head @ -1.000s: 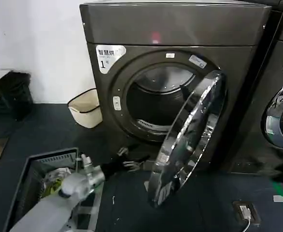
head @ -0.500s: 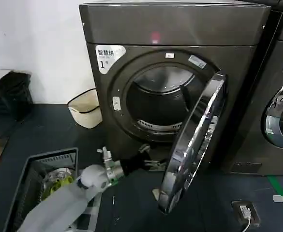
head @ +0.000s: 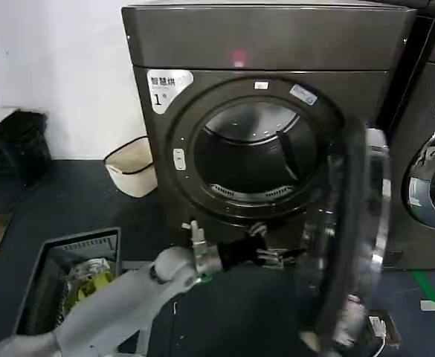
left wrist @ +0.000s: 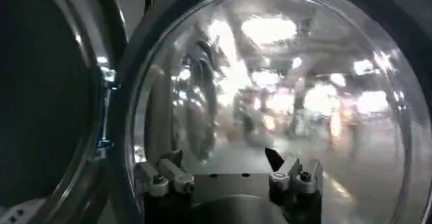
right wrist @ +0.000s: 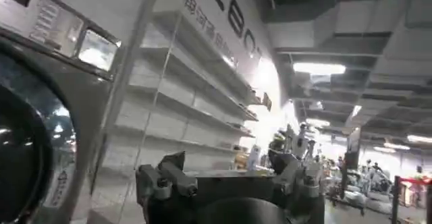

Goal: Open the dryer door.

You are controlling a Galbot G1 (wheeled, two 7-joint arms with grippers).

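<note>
You have the dryer door (head: 347,238) swung well out from the dryer (head: 269,97), hinged on the machine's right side and standing nearly edge-on to the head camera, so the drum opening (head: 250,160) is fully exposed. I judge the task nearly done: the latch is free and the door is past halfway, and what remains is at most a little more swing and pulling your arm clear.

Your left gripper (head: 276,256) reaches low in front of the opening, its tips at the door's inner face. In the left wrist view the left gripper (left wrist: 229,171) has its fingers (left wrist: 165,175) spread wide with nothing between them, the bulging glass right ahead; whether they touch the door I cannot tell.

Your right gripper (right wrist: 229,171) is parked off to the side, fingers apart and empty, pointing toward shelving (right wrist: 182,97) beside the second machine (head: 433,149).
</note>
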